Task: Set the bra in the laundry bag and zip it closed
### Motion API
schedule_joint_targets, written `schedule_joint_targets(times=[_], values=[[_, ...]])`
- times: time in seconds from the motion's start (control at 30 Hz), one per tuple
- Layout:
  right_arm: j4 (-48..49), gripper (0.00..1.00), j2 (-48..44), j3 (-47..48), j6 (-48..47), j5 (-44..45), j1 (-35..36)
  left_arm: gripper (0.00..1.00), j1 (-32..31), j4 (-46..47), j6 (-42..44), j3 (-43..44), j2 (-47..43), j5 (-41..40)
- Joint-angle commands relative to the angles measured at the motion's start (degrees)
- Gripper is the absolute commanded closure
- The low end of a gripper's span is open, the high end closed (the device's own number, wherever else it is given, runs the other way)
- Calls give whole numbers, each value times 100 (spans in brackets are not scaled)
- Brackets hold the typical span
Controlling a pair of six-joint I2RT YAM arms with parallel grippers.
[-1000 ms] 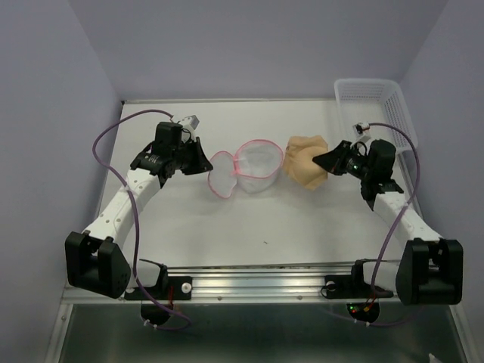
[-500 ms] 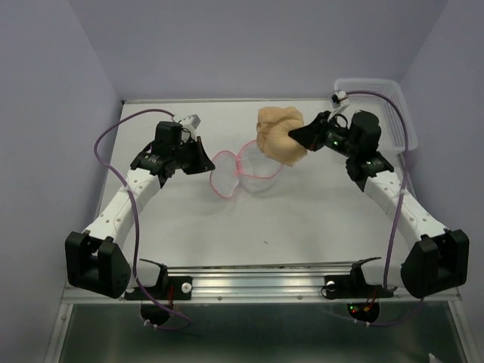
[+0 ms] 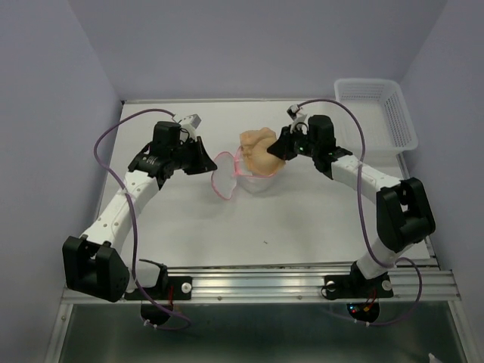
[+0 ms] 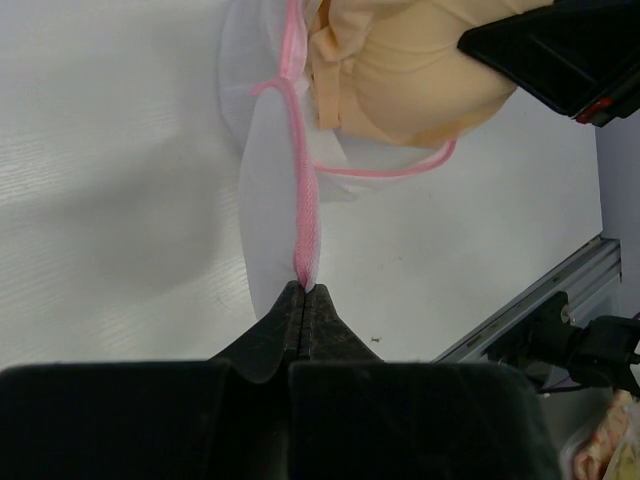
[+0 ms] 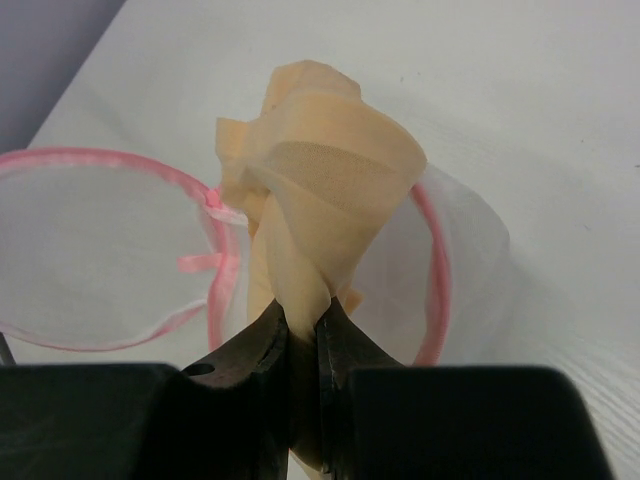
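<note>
L gripper [image 3: 205, 159] at bag's left side, jaws pinched tight on the pink rim [image 4: 303, 215] of the open flap [image 3: 222, 178]. Flap is stretched out leftward, away from the bag's mouth. Bag [image 3: 255, 180] lies on table [image 3: 302, 219], mouth open. Bra [image 3: 257, 148] is bunched up at the bag's mouth, toward its far-right edge. R wrist view shows pink rim either side of it; can't tell how deep it sits. R gripper [image 3: 277, 150] just right of bag, clamped on a fold of the bra. Basket [image 3: 376, 113] well right of bag, at table's far corner.
</note>
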Motion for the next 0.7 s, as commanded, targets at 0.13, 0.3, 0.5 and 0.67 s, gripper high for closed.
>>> schedule_joint_targets(times=[0.13,0.3,0.5,0.67], values=[[-138,99,-85,107,-1242,110,267,100,16,119,-31,375,-180,254],[-797,99,-129,107,-1727,356,443,100,8,66,-128,559,-75,193],[-1404,99,-156,-76,-2078,515,496,100,8,31,-295,832,-39,315],[-1580,99,133,-25,-2272,514,723,100,16,22,-321,894,-31,351]])
